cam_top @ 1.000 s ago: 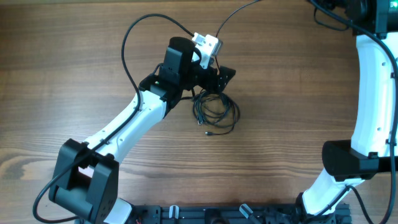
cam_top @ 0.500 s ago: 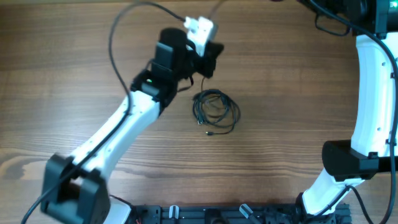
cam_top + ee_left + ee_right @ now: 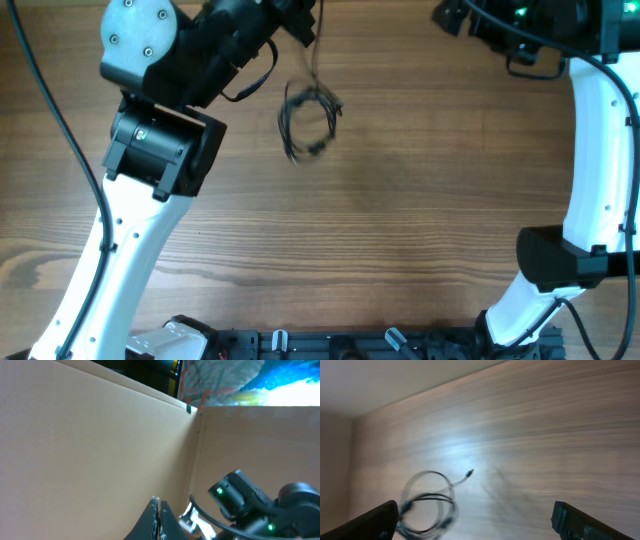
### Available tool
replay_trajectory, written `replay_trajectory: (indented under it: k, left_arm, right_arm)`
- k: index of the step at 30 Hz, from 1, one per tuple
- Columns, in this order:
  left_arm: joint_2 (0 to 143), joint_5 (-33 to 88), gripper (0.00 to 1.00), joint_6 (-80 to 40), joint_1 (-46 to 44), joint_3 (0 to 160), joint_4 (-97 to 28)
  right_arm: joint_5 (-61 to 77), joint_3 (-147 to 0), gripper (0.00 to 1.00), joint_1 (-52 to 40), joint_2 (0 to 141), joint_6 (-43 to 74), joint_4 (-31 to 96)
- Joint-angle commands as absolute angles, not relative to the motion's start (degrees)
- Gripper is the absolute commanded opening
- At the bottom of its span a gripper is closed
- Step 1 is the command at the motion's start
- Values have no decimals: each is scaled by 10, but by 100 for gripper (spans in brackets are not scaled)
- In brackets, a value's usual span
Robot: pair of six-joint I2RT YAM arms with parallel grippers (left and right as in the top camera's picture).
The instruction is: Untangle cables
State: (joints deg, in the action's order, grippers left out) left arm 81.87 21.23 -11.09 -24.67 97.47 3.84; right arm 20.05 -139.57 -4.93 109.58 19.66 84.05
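1. Big move from the left arm! A second ago it was crouched low over the table (image 3: 420, 220), working at the coil. Now it is hoisted high towards the overhead camera, with the left gripper (image 3: 305, 18) at the top edge of that view.
2. The cables (image 3: 308, 118) go up with it. The coiled bundle that lay flat on the wood mid-table has left that spot. It now hangs below the left gripper, blurred with motion, a thin strand running up towards the fingers.
3. The left jaws, spread a second ago, are now pressed tight together in the left wrist view. Judging by that strand, they are pinching one wire of the bundle, though the wrist view itself does not show the wire clearly.
4. The right gripper (image 3: 448, 14) is moving in at the far top right, well apart from the bundle. Its jaws have sprung wide: the right wrist view shows its fingers (image 3: 377, 520) far apart at the bottom corners, with nothing between them.
5. From that same camera the cables read as loose loops, one small plug end (image 3: 470, 473) poking out to the right.
6. For the task, nothing is untangled yet, since the bundle is still one coil. Lifting it probably lets the loops hang free, and the opened right gripper looks ready to take a second strand.
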Motion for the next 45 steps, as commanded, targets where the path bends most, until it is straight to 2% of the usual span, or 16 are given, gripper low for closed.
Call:
replay_trajectory:
  k: [1, 8, 13, 18, 24, 28, 35, 41, 45]
  left_arm:
    - [825, 207, 4, -158, -245, 987, 74]
    - [825, 112, 4, -159, -245, 987, 66]
    - [825, 93, 4, -159, -245, 987, 48]
    - [818, 95, 4, -215, -245, 987, 70]
    - [813, 95, 4, -245, -245, 987, 75]
    - [813, 95, 4, -244, -245, 987, 71]
    - [813, 42, 4, -227, -245, 987, 37]
    - [813, 42, 4, -230, -245, 987, 50]
    - [813, 42, 4, -241, -245, 987, 54]
  right_arm:
    - [264, -1353, 100, -93, 1103, 160, 840]
    - [288, -1211, 100, -183, 1104, 65, 817]
    - [286, -1206, 100, -197, 1104, 35, 839]
    - [293, -1142, 100, -204, 1104, 147, 698]
    - [296, -1025, 100, -237, 1104, 182, 562]
    - [296, -989, 100, -238, 1104, 180, 565]
    - [296, -1032, 100, -183, 1031, 171, 607]
    - [294, -1015, 100, -237, 1017, 150, 621]
    - [122, -1013, 99, -286, 1019, 212, 607]
